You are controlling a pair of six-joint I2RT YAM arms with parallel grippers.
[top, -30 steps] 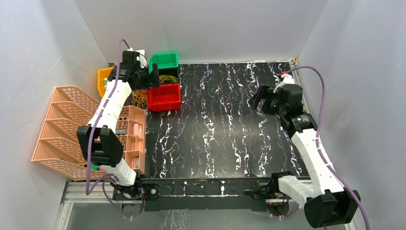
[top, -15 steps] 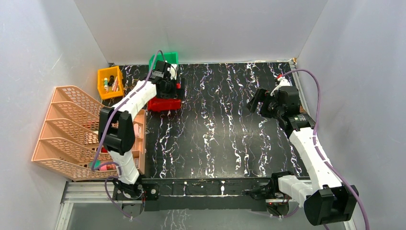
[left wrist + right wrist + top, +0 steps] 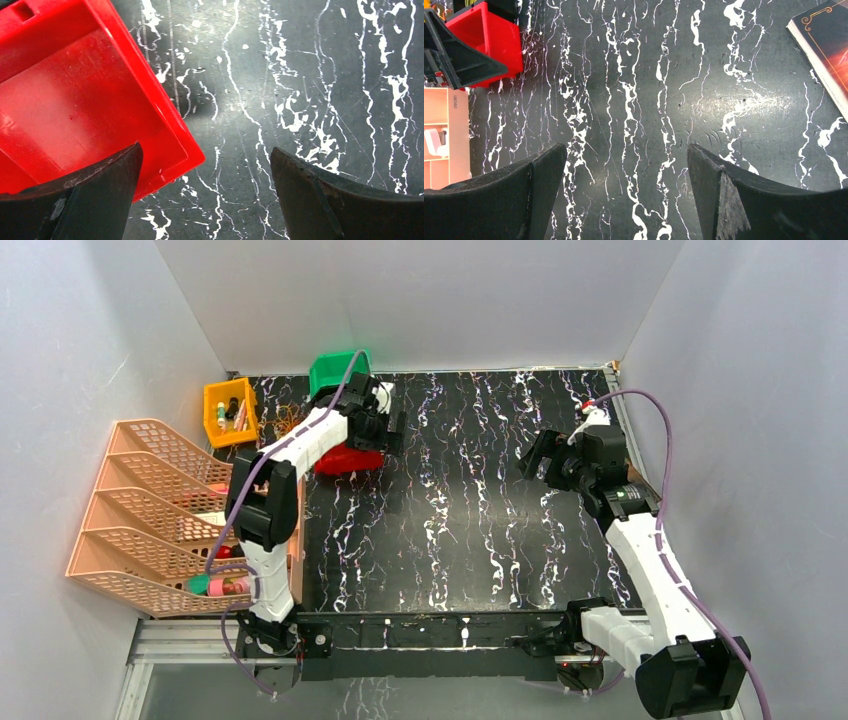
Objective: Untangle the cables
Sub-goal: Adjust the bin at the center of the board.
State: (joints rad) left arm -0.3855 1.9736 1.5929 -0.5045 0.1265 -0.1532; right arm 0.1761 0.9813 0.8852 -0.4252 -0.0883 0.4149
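The left tool point(image 3: 205, 200) hangs above the near corner of a red plastic bin point(image 3: 75, 100). It is released: its two dark fingers stand wide apart, one over the red floor of the bin and one over the black desk with white marble veins point(image 3: 450, 520). They grasp nothing. From the left wrist the smooth red floor of the bin and the desk beside it show.

The thin yellow and dark wire cables point(image 3: 283, 418) lie as a loose bunch on the desk at the far left, between a small orange-yellow plastic box point(image 3: 228, 410) and the left arm, just beside a green plastic bin point(image 3: 335, 370). They are very faint, so I cannot tell how the strands cross. They are apart from both tools.

The right tool point(image 3: 624, 195) is also released, with its fingers spread wide, and it hovers over the bare desk on the right side. A dark hardcover book point(image 3: 824, 45) lies near it. A peach plastic file rack point(image 3: 130, 510) stands along the left edge.
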